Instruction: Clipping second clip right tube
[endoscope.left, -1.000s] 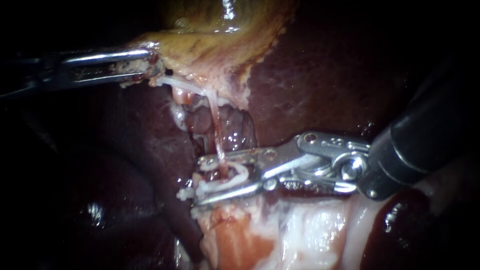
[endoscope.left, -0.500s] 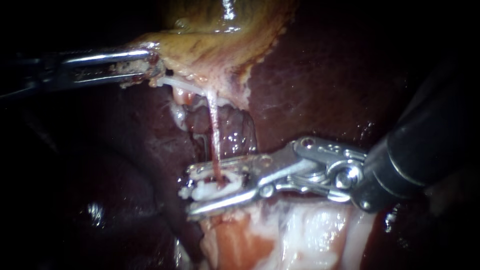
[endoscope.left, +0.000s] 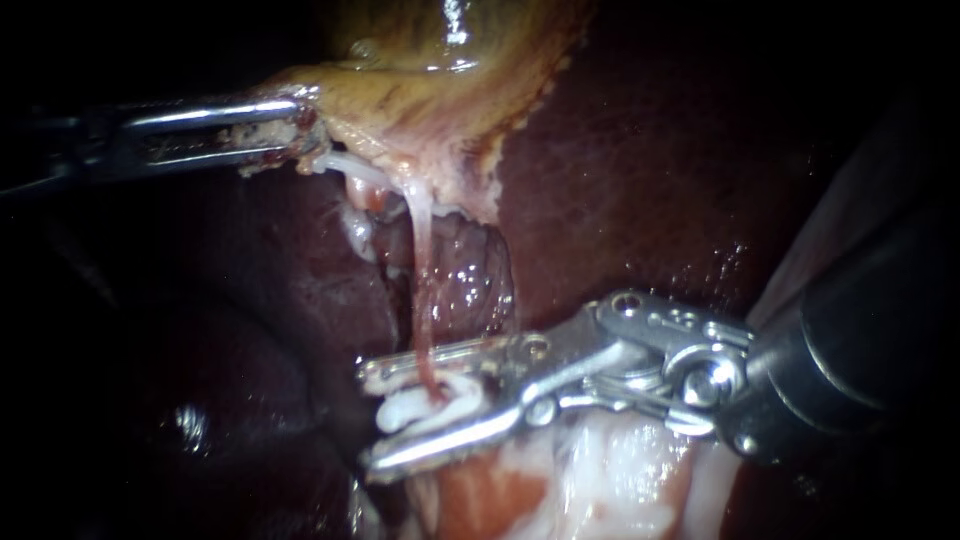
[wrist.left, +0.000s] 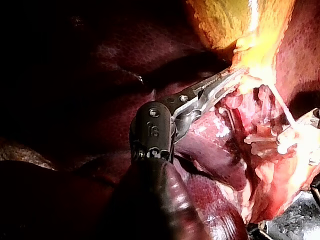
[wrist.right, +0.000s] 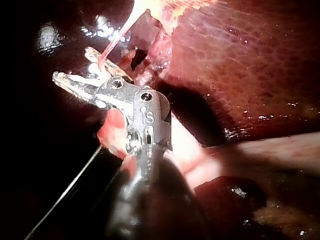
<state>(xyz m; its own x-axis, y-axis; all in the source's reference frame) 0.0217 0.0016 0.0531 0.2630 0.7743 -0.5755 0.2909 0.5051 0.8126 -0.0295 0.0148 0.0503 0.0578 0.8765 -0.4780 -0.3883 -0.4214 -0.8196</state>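
Tube (endoscope.left: 422, 290) — seemingly clipped — inside right tool (endoscope.left: 367, 418)

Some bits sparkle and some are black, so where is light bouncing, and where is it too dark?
Endoscope view: glare streaks on the gallbladder top and the right instrument metal; edges black. Left wrist view: gallbladder blazes bright, the liver beside it sinks into shadow. Right wrist view: white glints on wet liver.
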